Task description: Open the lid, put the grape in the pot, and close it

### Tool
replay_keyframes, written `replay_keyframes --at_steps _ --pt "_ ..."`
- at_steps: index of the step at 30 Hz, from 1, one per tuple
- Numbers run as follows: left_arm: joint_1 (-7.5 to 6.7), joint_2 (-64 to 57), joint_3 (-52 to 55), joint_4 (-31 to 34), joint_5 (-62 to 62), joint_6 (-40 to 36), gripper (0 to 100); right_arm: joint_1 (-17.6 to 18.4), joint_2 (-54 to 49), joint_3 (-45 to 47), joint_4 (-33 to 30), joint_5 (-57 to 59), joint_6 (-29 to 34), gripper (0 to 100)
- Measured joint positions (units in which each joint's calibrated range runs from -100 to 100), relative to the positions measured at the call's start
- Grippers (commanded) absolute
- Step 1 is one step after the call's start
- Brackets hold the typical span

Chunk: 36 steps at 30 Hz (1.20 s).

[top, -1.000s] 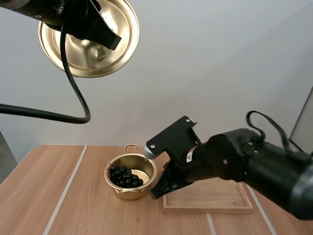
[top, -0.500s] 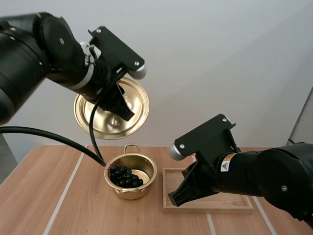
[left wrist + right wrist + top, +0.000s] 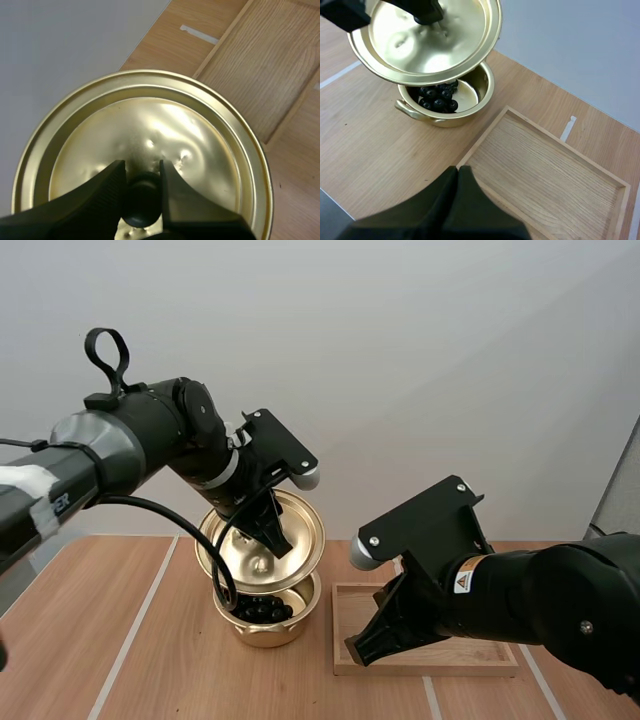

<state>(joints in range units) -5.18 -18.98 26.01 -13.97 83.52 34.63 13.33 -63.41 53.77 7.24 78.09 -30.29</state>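
My right gripper hangs empty, fingers pressed together, over the near edge of the wooden tray on the table. Just beside the tray sits the gold-coloured pot, with dark grapes inside. Over it, tilted and partly masking the opening, hangs the shiny, dented lid. My left gripper is clamped on its black knob.

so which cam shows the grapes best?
Right wrist view: it looks under the raised lid straight at the grapes in the pot. High view gives a dark sliver below the lid; in the left wrist view the lid hides them.
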Motion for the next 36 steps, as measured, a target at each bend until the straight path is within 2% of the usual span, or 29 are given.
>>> replay_keyframes --at_steps 16,36 --pt "0.00 16.2 0.0 -0.7 -9.1 3.7 0 0.0 0.0 0.0 0.0 0.1 0.0 0" --pt "0.00 22.8 0.0 -1.2 -11.4 4.1 0 0.0 0.0 0.0 0.0 0.1 0.0 0"
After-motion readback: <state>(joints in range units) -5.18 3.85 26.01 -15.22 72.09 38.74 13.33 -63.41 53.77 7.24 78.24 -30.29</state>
